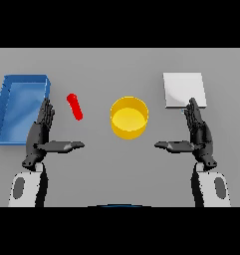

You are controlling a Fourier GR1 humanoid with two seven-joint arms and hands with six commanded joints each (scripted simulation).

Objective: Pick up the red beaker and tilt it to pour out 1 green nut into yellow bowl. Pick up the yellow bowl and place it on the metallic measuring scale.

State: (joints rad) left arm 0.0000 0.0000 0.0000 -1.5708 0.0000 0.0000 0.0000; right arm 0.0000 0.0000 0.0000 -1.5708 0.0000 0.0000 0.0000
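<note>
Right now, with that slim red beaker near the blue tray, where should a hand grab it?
Around the middle of the slim red beaker, coming in from its left side with the left hand, which is nearest. It looks narrow and tilted, so open fingers should close across its width.

Left hand (41, 130) hides blue tray's (22, 87) right rim; right hand (197, 130) covers scale's (183, 89) lower corner
</note>
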